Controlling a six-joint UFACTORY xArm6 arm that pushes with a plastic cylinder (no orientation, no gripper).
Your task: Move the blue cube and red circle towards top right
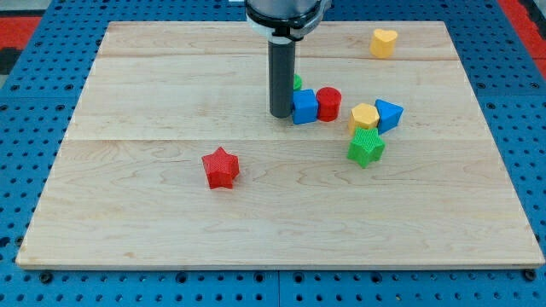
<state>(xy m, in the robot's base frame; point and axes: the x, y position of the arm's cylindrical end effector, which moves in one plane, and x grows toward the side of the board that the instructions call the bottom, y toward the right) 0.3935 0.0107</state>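
Observation:
The blue cube (304, 107) sits just right of the board's centre, with the red circle (328, 103), a short cylinder, touching its right side. My tip (281, 114) stands on the board right against the blue cube's left side. The dark rod rises from it to the view's top. A green block (297, 82) peeks out behind the rod, above the blue cube; its shape is hidden.
A yellow block (364, 116), a blue triangular block (388, 114) and a green star-like block (366, 146) cluster right of the red circle. A red star (221, 167) lies lower left of centre. A yellow heart-like block (384, 42) sits at the top right of the wooden board (153, 85).

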